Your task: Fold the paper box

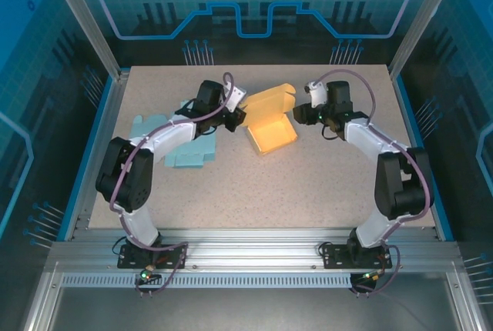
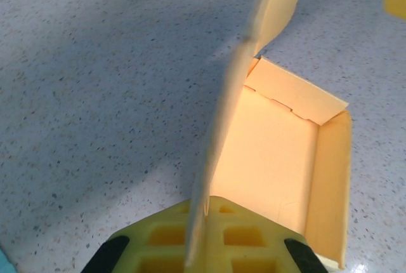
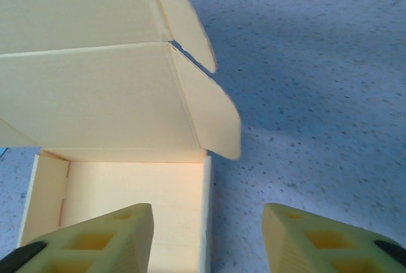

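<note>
Two grippers flank the work. The left gripper is pressed together on the left end of the raised lid of the open-topped yellow paper box. The thin panel runs edge-on out from between its yellow fingers. The right gripper stands spread and grips nothing. Its fingers straddle the line of the tray's right-hand wall, and the lid's rounded side flap hangs just ahead and above.

The box sits between them in the far middle of the speckled bench. Its long axis runs left to right, slightly skewed, and the lid is hinged along the far long wall. The tray therefore lies on the near side of the lid, so closing would mean swinging the lid toward the arms' bases. The right gripper looks nearer the loose flap, which probably needs tucking inside the wall first. A light-blue flat cardboard sheet lies under the left arm, toward the bench's left edge.
</note>
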